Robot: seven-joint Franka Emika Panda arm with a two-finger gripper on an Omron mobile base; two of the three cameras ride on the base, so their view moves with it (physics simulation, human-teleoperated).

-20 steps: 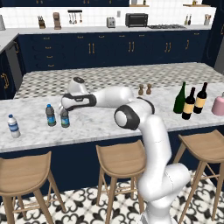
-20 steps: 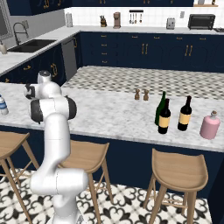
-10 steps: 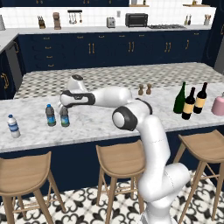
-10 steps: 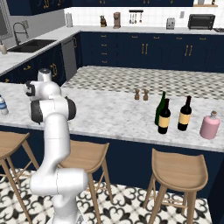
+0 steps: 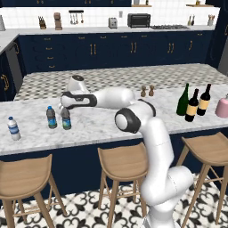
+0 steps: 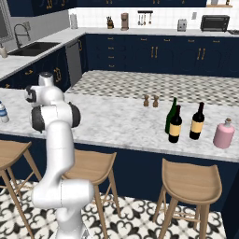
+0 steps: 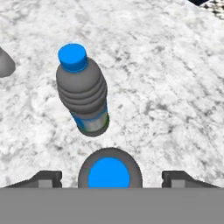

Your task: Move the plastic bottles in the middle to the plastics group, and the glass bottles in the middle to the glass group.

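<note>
Looking down through the hand view, I see my gripper [image 7: 109, 177] poised straight over a small blue-capped water bottle [image 7: 109, 175], with the two dark finger tips [image 7: 43, 178] standing wide to either side of its cap and touching nothing, so the jaws are well open and hold nothing. Just beyond it stands a second blue-capped water bottle [image 7: 83, 89] with a blue label, upright on the marble counter [image 7: 166, 78]. From the left base view, the arm reaches out low to the left over the island, and the gripper [image 5: 67, 107] sits just above the nearer of those two bottles: the one under the hand [image 5: 66, 119] and its neighbour [image 5: 51, 117] stand close together, not quite touching as far as I can tell. A clear blue-capped water bottle [image 5: 14, 128] stands well apart from them, further left near the counter's front edge. Far to the right, the plain green wine bottle [image 5: 183, 100], a dark wine bottle with a yellow-orange label [image 5: 192, 106] and another dark wine bottle [image 5: 204, 100] stand upright in a tight cluster, with a pink rounded bottle [image 5: 222, 106] beside them. Two small shakers [image 5: 147, 91] sit mid-counter.
</note>
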